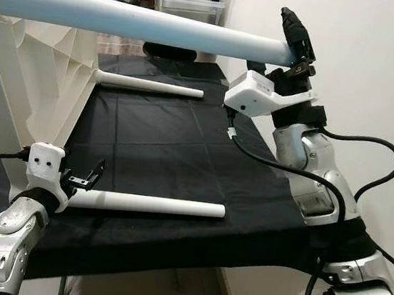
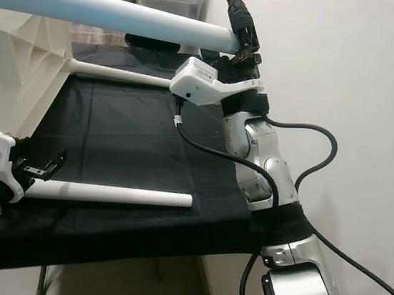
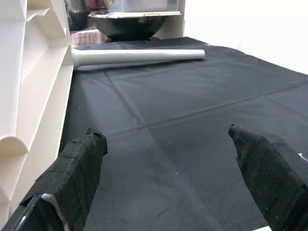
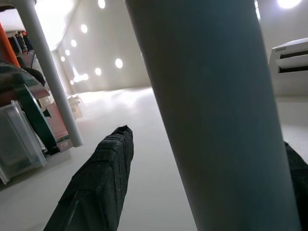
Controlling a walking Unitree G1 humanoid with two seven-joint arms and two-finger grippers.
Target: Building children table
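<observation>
A white table top [image 1: 42,64] stands on its edge at the left of the black-covered work surface [image 1: 176,145]. One white leg [image 1: 127,16] sticks out from its top towards the right. My right gripper [image 1: 298,45] is open around that leg's free end, with the leg [image 4: 216,120] between the fingers and a gap beside one finger [image 4: 96,183]. A second leg [image 1: 151,84] lies at the back against the table top. A third leg [image 1: 147,203] sticks out from the table top near the front edge. My left gripper [image 1: 87,175] hovers open over its left end, holding nothing.
A white wall [image 1: 379,69] runs close along the right side. A clear plastic bin [image 1: 189,6] and a dark bowl [image 3: 127,24] sit beyond the back of the surface. My right arm's black cable [image 1: 369,151] loops beside the wall.
</observation>
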